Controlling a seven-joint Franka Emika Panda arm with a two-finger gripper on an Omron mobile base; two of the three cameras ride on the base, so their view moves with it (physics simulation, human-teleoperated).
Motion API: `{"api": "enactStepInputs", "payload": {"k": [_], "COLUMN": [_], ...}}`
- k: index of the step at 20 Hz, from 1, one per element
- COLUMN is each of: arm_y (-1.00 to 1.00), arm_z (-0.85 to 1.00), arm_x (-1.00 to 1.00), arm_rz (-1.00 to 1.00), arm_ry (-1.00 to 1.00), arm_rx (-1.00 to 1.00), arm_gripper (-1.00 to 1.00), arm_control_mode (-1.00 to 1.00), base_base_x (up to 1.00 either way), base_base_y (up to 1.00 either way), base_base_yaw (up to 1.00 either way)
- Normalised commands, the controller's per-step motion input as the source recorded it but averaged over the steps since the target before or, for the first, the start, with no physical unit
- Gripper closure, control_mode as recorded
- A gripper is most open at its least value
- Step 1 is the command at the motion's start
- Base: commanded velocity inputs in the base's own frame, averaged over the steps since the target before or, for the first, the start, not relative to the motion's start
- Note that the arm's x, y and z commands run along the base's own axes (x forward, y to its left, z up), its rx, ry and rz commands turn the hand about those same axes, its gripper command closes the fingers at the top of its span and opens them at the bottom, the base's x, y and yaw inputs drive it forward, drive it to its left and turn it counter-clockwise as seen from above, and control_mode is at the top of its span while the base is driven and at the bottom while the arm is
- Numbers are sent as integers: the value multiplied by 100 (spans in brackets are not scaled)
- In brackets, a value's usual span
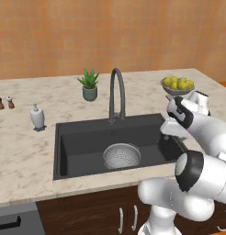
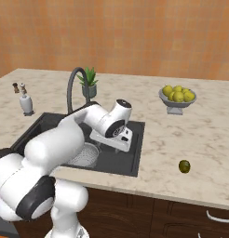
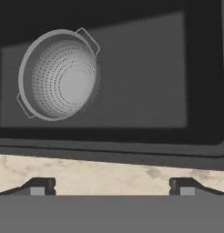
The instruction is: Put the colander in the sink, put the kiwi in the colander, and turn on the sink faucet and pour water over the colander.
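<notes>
— Gripper was spread wide and held nothing, yes? I saw its two fingertips far apart above the front edge of the sink.

— Yes, released and empty. And the colander stood upright on the floor of the sink, near the middle, so I judged the first step as finished.

— Then the kiwi was the step in hand?

— I think so. It lay alone on the counter, to the right of the sink and well apart from the hand, near the front edge.

— What did the next move need?

— The arm had to swing right, come down over the small fruit and close gently; it looked round and could roll. The sink faucet gave no water that I could see.
</notes>
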Motion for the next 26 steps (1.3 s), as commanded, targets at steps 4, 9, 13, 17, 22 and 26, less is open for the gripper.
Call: {"api": "enactStepInputs", "payload": {"k": [4, 9, 13, 17, 22, 26], "arm_y": [-45, -69, -77, -82, -77, -70], "arm_z": [45, 19, 8, 14, 17, 13], "arm_x": [-60, -41, -12, -8, -2, 1], "arm_rz": [0, -2, -5, 0, -5, -7], "arm_ry": [-16, -7, 1, 4, 19, 16], "arm_rx": [-10, -9, -7, -3, 0, 0], "arm_gripper": [-100, -100, -100, -100, -100, -100], "arm_control_mode": [-100, -100, -100, -100, -100, -100], "base_base_x": [0, 0, 0, 0, 0, 0], "base_base_y": [0, 0, 0, 0, 0, 0], "base_base_yaw": [0, 0, 0, 0, 0, 0]}}
